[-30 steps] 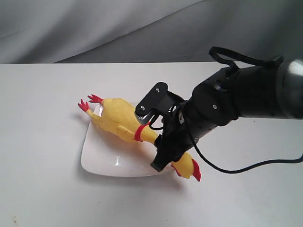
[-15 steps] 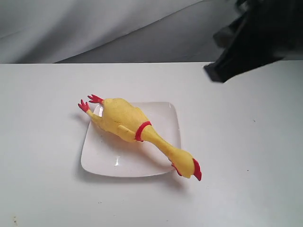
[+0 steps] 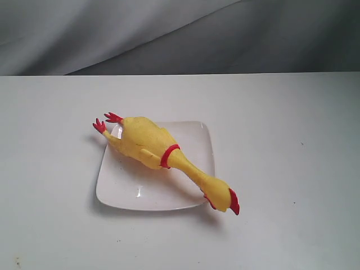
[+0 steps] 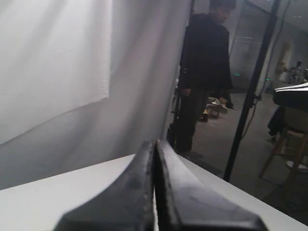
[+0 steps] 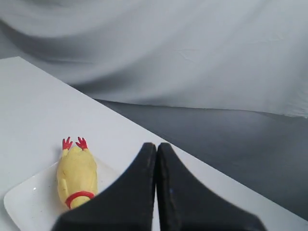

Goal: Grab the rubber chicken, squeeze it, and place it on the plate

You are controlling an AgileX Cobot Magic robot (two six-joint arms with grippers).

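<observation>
right gripper [image 5: 156, 147] | you have lifted it off the neck of the rubber chicken [image 3: 143, 143] | arm now out of your exterior view | jaws now pressed together, nothing between, clear of the plate [image 3: 197, 135]

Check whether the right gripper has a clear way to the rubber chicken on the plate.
Probably yes: the rubber chicken lies uncovered across the plate, and the right gripper, shut, sees it with nothing between them.

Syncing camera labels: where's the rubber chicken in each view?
Exterior: rubber chicken centre-left, diagonal across the plate, head past its lower-right corner.
Left wrist: not in it.
Right wrist: on the plate beside the right gripper, feet and body showing, head not visible.
Shared landmark: red neck ring, in exterior and right wrist views.
</observation>
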